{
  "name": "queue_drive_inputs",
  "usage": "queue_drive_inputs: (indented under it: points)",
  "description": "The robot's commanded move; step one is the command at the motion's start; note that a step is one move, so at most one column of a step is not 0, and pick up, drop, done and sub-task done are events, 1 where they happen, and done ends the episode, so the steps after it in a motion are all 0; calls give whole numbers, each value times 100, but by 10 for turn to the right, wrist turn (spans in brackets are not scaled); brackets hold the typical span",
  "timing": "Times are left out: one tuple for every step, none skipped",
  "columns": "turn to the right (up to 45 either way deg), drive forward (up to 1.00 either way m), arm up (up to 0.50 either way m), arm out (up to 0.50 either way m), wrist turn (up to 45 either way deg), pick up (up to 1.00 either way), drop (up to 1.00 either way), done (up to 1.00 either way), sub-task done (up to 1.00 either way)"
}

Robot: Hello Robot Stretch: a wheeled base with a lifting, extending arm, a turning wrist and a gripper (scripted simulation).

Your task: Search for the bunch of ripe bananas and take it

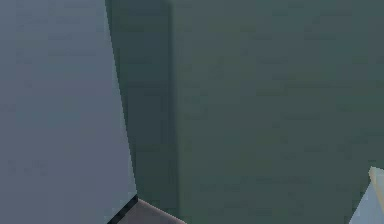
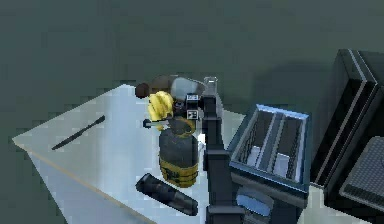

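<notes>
Arm (image 2: 215, 170) over near table (image 2: 95, 155) edge; jar (image 2: 178, 155) just beside, may topple. End effector (image 2: 160, 122) by bananas (image 2: 160, 102) near far edge: hold cannot be told; nudge could push them off.

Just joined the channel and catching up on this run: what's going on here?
The Stretch stands beside a white counter, its arm stretched over it. The gripper is at a yellow bunch of bananas near the counter's far edge; whether it holds anything cannot be told. Close by the arm sit a dark olive jar, a toaster and a thin dark utensil. Ahead of the robot is a green wall.
</notes>
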Motion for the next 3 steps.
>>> queue_drive_inputs:
  points:
    - [0,0,0,0,0,100,0,0,0]
    - [0,0,10,0,0,0,0,0,0]
    - [0,0,0,0,0,0,0,100,0]
